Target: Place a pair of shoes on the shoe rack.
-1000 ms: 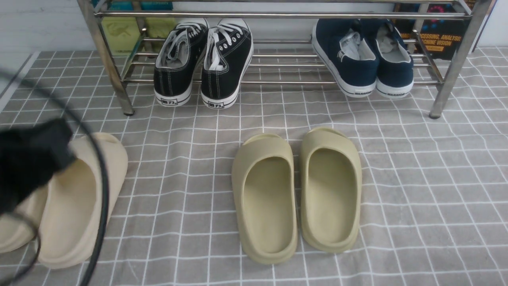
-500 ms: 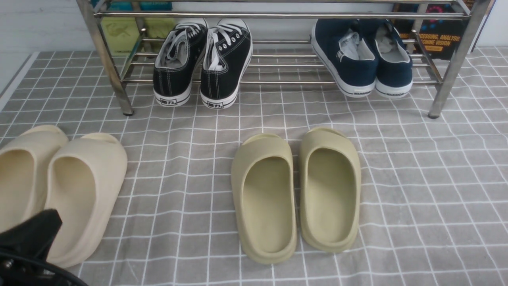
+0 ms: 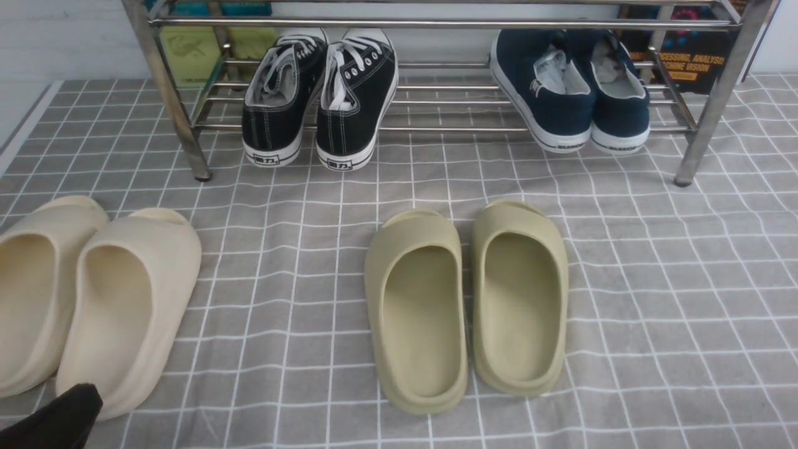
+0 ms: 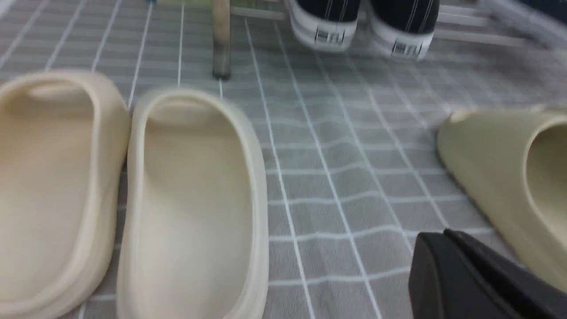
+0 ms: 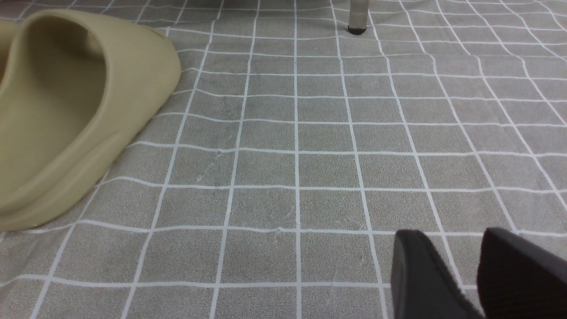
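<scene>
Two black canvas sneakers (image 3: 277, 93) (image 3: 356, 93) with white laces stand side by side on the lower shelf of the chrome shoe rack (image 3: 436, 24), heels toward me. Their heels also show in the left wrist view (image 4: 325, 26), next to a rack leg (image 4: 220, 40). My left gripper (image 4: 436, 239) is shut and empty, low over the cloth near the front edge; only its tip shows in the front view (image 3: 62, 411). My right gripper (image 5: 452, 235) is open and empty above bare cloth, out of the front view.
Navy sneakers (image 3: 567, 87) sit on the rack's right side. A beige slipper pair (image 3: 124, 312) lies front left and an olive pair (image 3: 414, 312) in the middle on the grey checked cloth (image 3: 654, 280). A rack leg (image 5: 357, 15) stands ahead of the right gripper.
My left arm has drawn back and down to the bottom left corner of the front view, uncovering the beige slippers. The shoes have not moved.
</scene>
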Motion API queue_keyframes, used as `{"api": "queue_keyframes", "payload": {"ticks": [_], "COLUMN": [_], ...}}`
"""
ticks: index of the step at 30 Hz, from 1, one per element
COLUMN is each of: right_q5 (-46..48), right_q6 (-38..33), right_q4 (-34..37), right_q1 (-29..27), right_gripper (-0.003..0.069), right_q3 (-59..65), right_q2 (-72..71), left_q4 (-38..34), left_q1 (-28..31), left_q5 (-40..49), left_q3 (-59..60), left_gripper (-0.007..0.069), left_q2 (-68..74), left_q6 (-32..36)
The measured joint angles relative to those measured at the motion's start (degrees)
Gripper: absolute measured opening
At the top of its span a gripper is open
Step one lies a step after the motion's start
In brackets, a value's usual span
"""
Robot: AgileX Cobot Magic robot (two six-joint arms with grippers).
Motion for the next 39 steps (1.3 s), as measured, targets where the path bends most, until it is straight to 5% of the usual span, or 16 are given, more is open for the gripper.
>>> {"api": "queue_keyframes", "payload": {"ticks": [9,39], "right_q5": [0.0,0.0], "right_q6": [0.2,0.3], "right_q4": [0.0,0.0], "right_q1": [0.0,0.0], "right_gripper": [0.0239,0.0239], "right_q3": [0.0,0.0], "right_q2": [-0.1,-0.1], "left_q4": [-0.4,-0.9], "left_q1": [4.5,4.9], "left_q5": [15.2,15.6], "left_q3": [1.2,1.2], "left_gripper": [-0.0013,-0.0013], "left_q2": [-6.4,-6.4], "left_q6": [0.8,-5.0]}}
